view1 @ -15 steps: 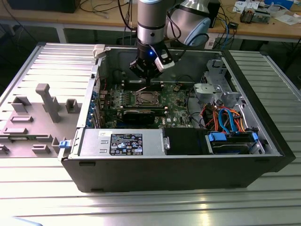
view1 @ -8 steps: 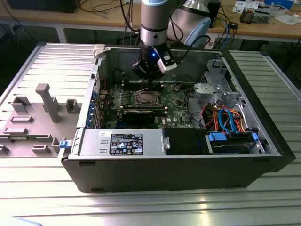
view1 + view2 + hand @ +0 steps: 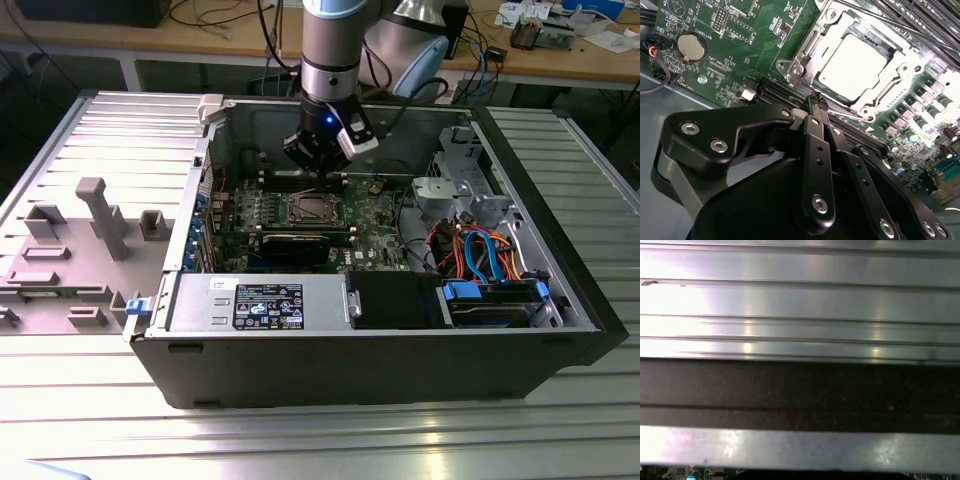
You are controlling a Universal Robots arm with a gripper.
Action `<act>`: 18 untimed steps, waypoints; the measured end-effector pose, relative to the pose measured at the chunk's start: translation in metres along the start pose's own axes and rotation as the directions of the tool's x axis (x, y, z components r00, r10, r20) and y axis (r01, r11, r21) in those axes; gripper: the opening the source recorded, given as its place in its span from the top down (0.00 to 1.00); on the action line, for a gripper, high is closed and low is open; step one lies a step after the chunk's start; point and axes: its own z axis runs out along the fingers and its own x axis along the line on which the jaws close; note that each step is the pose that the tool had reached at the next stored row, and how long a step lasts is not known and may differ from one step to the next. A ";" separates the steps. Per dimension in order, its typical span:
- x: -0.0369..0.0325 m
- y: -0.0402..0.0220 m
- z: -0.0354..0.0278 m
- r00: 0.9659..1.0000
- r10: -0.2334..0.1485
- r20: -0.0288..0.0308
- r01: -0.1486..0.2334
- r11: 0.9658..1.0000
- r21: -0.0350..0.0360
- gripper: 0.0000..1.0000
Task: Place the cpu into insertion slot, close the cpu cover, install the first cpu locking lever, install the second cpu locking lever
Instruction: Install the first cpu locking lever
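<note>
Lying flat in the slot (image 3: pixel 812 47), the cpu (image 3: pixel 852 61) faces up under the cover (image 3: pixel 895 80); the gripper (image 3: pixel 816 102) hovers beside it, jaws pressed together, empty.

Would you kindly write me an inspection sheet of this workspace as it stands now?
Surface: ribbed metal table carrying the open computer case.
Job's things: in the second wrist view the cpu lies in the insertion slot, with the cpu cover closed around it; lever state unclear.
Clutter: grey moulded tray at the exterior view's left.
Grippers: gripper shut, holding nothing, beside the socket's edge.
Cables: orange and blue cable bundle inside the case; black cables on the bench behind.
Surroundings: wooden bench at the back.
</note>
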 end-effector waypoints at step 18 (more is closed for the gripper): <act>-0.0059 -0.0004 0.0081 1.000 0.006 -0.004 -0.006 1.000 0.000 0.89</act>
